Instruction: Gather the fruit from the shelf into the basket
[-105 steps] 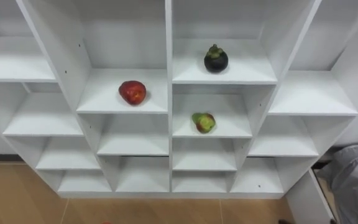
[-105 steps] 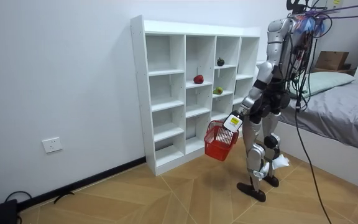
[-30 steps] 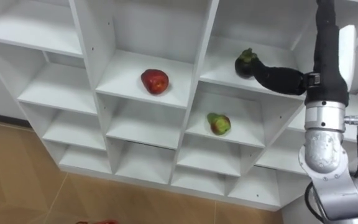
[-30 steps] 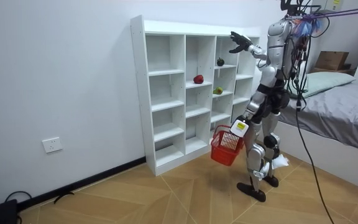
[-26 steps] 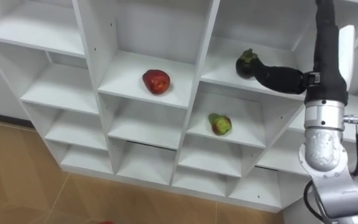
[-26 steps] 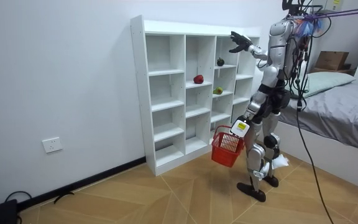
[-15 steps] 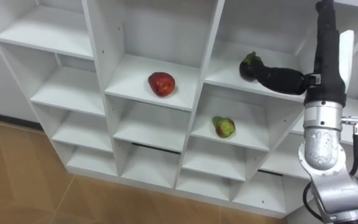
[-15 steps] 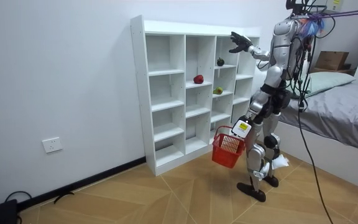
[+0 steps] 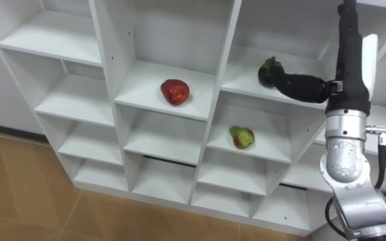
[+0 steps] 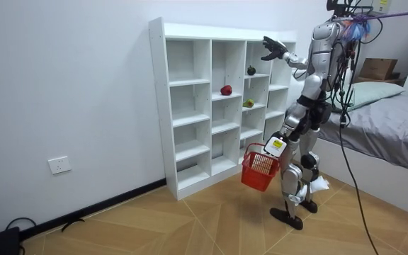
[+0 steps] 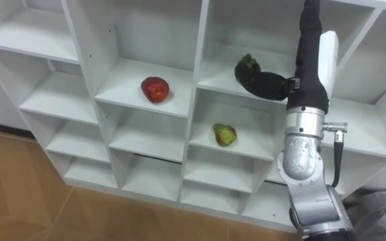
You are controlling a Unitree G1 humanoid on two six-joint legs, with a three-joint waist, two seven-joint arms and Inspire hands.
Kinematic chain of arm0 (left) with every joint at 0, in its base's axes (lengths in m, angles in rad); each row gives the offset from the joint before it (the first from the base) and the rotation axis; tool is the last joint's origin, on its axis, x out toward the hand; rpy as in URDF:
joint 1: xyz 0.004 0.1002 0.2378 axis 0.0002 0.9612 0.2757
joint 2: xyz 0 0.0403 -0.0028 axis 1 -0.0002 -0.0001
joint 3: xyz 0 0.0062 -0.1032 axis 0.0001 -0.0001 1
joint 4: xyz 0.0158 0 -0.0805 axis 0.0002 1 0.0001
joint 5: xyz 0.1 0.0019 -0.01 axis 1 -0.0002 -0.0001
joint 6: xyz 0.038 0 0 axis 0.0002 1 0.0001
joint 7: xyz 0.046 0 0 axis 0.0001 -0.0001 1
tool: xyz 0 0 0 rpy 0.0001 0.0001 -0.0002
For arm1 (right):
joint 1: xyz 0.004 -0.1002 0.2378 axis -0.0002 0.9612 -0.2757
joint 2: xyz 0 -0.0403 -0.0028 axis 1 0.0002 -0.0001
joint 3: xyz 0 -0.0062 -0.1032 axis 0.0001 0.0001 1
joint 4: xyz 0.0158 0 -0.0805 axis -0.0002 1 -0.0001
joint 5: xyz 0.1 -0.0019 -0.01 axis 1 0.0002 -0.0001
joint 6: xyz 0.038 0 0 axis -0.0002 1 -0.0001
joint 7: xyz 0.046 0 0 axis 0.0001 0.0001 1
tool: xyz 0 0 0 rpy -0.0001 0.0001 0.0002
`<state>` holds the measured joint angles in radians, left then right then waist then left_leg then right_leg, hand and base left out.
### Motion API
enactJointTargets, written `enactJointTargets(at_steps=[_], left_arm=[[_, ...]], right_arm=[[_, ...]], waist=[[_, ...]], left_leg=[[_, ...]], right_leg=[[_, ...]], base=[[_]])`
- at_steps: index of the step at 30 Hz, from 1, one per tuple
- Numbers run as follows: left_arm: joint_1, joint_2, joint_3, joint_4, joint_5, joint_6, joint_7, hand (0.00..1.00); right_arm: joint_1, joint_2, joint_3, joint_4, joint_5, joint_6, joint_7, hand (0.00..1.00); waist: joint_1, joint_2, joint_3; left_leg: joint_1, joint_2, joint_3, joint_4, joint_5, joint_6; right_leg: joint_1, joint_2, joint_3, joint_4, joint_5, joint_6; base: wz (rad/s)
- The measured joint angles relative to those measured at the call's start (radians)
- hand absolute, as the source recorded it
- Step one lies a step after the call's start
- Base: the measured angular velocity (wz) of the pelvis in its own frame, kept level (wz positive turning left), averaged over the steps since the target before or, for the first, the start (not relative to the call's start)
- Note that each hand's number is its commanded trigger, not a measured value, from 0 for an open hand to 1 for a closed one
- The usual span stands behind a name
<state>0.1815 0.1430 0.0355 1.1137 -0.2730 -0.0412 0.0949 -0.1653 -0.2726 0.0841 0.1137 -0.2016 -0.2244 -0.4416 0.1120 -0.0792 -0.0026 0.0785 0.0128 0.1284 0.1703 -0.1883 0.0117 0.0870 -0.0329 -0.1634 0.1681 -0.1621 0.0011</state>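
A white closet point(image 9: 228, 40) of open cubbies holds three fruits. A red apple point(image 9: 174, 91) lies on a middle shelf, and a green and red fruit point(image 9: 242, 137) sits one cubby lower to the right. A dark mangosteen point(image 9: 268, 69) rests on the shelf above that. My right hand point(image 9: 300, 86) is raised to the mangosteen's cubby, its fingers fairly straight and right beside the fruit. In the room view that right hand point(image 10: 271, 48) is spread in front of the closet. My left hand point(image 10: 270, 149) hangs low, curled round the handle of a red basket point(image 10: 258, 170).
I stand on a wooden floor facing the closet's right half. A bed point(image 10: 381, 134) with grey bedding lies close behind me at the room view's right, with a cardboard box point(image 10: 377, 68) beyond it. A wall socket point(image 10: 59, 165) is low on the wall.
Since 3.5 s ago my right arm has risen to the mangosteen's cubby and the basket has moved back toward my legs. Over the last second the hand holds still; the head view has shifted slightly.
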Motion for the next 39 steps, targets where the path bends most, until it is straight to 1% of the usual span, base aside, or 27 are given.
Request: enactJointTargets(at_steps=[6, 8, 9, 11, 13, 15, 17, 19, 21, 24, 27, 31, 33, 34, 35, 39], left_arm=[[0.003, 0.000, -0.003, -0.004, -0.008, 0.000, 0.008, 1.00], [0.003, 0.000, -0.010, -0.004, -0.008, -0.001, 0.015, 1.00], [0.003, 0.000, -0.020, -0.004, -0.009, -0.002, 0.022, 1.00], [0.004, -0.005, -0.020, -0.003, -0.009, -0.002, 0.028, 1.00], [0.005, -0.008, -0.020, -0.003, -0.009, -0.003, 0.028, 1.00], [0.006, -0.010, -0.020, -0.003, -0.009, -0.003, 0.028, 1.00], [0.004, -0.010, -0.021, -0.003, -0.010, -0.003, 0.029, 1.00], [0.002, -0.012, -0.025, -0.003, -0.018, -0.004, 0.028, 1.00], [0.002, -0.013, -0.035, -0.003, -0.030, -0.006, 0.026, 1.00], [0.002, -0.014, -0.046, -0.003, -0.030, -0.007, 0.026, 1.00], [0.002, -0.014, -0.051, -0.004, -0.030, -0.007, 0.024, 1.00], [0.005, -0.016, -0.050, -0.003, -0.030, -0.008, 0.024, 1.00], [0.008, -0.016, -0.050, -0.003, -0.031, -0.008, 0.024, 1.00], [0.008, -0.016, -0.050, -0.003, -0.031, -0.008, 0.025, 1.00], [0.007, -0.017, -0.050, -0.003, -0.030, -0.008, 0.026, 1.00], [0.008, -0.019, -0.047, -0.006, -0.030, -0.008, 0.033, 1.00]], right_arm=[[0.030, 0.009, 0.003, -0.038, 0.015, 0.012, 0.029, 0.00], [0.064, 0.019, 0.013, -0.051, 0.037, 0.047, 0.061, 0.00], [0.082, 0.031, 0.013, -0.052, 0.036, 0.062, 0.074, 0.00], [0.097, 0.052, 0.013, -0.055, 0.037, 0.075, 0.083, 0.00], [0.111, 0.062, 0.013, -0.067, 0.039, 0.075, 0.087, 0.00], [0.112, 0.070, 0.013, -0.085, 0.044, 0.075, 0.087, 0.00], [0.112, 0.073, 0.013, -0.094, 0.042, 0.075, 0.087, 0.00], [0.114, 0.076, 0.016, -0.094, 0.043, 0.075, 0.094, 0.00], [0.116, 0.079, 0.024, -0.094, 0.043, 0.075, 0.097, 0.00], [0.119, 0.085, 0.053, -0.094, 0.043, 0.098, 0.123, 0.00], [0.123, 0.090, 0.055, -0.094, 0.043, 0.111, 0.141, 0.00], [0.127, 0.105, 0.055, -0.094, 0.044, 0.116, 0.152, 0.00], [0.127, 0.106, 0.054, -0.094, 0.044, 0.116, 0.152, 0.00], [0.127, 0.107, 0.054, -0.094, 0.044, 0.116, 0.152, 0.00], [0.127, 0.108, 0.053, -0.094, 0.046, 0.116, 0.152, 0.00], [0.127, 0.106, 0.048, -0.093, 0.162, 0.116, 0.146, 0.00]], waist=[[-0.008, 0.003, 0.0012], [-0.011, 0.004, 0.0019], [-0.011, 0.006, 0.0030], [-0.014, 0.012, 0.0041], [-0.021, 0.016, 0.0008], [-0.025, 0.024, 0.0042], [-0.031, 0.029, 0.0029], [-0.032, 0.028, 0.0024], [-0.035, 0.024, 0.0000], [-0.036, 0.016, -0.0050], [-0.036, 0.014, -0.0066], [-0.034, 0.015, -0.0055], [-0.034, 0.017, -0.0046], [-0.035, 0.020, -0.0023], [-0.034, 0.019, -0.0031], [-0.031, 0.019, -0.0009]], left_leg=[[-0.003, 0.000, 0.000, 0.000, 0.000, 0.000], [-0.003, -0.001, 0.001, -0.001, 0.000, 0.000], [-0.003, -0.001, 0.002, -0.001, 0.000, 0.000], [-0.005, -0.002, 0.003, -0.003, 0.000, 0.000], [-0.010, -0.002, 0.003, -0.006, 0.000, 0.000], [-0.014, -0.002, 0.002, -0.007, 0.000, 0.000], [-0.015, 0.000, 0.002, -0.011, 0.000, 0.000], [-0.015, 0.000, 0.002, -0.015, 0.000, 0.000], [-0.017, 0.000, 0.002, -0.017, 0.000, 0.000], [-0.018, -0.001, 0.003, -0.018, 0.000, 0.000], [-0.018, -0.001, 0.003, -0.019, 0.000, 0.000], [-0.020, -0.001, 0.003, -0.019, 0.000, 0.000], [-0.021, -0.001, 0.003, -0.018, 0.000, 0.000], [-0.022, -0.001, 0.003, -0.018, 0.000, 0.000], [-0.022, -0.001, 0.003, -0.018, 0.000, 0.000], [-0.021, -0.001, 0.002, -0.018, 0.000, 0.000]], right_leg=[[0.001, 0.000, -0.002, -0.002, -0.001, 0.001], [-0.002, 0.000, -0.001, -0.004, -0.001, 0.001], [-0.004, 0.000, -0.001, -0.004, -0.001, 0.002], [-0.005, 0.000, 0.000, -0.009, -0.001, 0.002], [-0.003, 0.000, -0.002, -0.013, 0.000, 0.002], [-0.005, 0.000, -0.004, -0.013, 0.000, 0.002], [-0.008, 0.002, -0.004, -0.013, 0.000, 0.002], [-0.009, 0.003, -0.004, -0.014, 0.000, 0.002], [-0.015, 0.002, -0.003, -0.013, 0.000, 0.002], [-0.018, 0.002, -0.002, -0.013, 0.000, 0.002], [-0.017, 0.001, -0.003, -0.013, 0.000, 0.002], [-0.016, 0.001, -0.003, -0.012, 0.000, 0.002], [-0.016, 0.001, -0.003, -0.012, 0.000, 0.002], [-0.016, 0.001, -0.003, -0.012, 0.000, 0.002], [-0.017, 0.001, -0.004, -0.012, 0.000, 0.002], [-0.017, 0.001, -0.006, -0.011, 0.000, 0.002]], base=[[0.00], [0.00], [0.00], [0.00], [0.00], [0.00], [0.00], [0.00], [0.00], [0.00], [0.00], [0.00], [0.00], [0.00], [0.00], [0.00]])
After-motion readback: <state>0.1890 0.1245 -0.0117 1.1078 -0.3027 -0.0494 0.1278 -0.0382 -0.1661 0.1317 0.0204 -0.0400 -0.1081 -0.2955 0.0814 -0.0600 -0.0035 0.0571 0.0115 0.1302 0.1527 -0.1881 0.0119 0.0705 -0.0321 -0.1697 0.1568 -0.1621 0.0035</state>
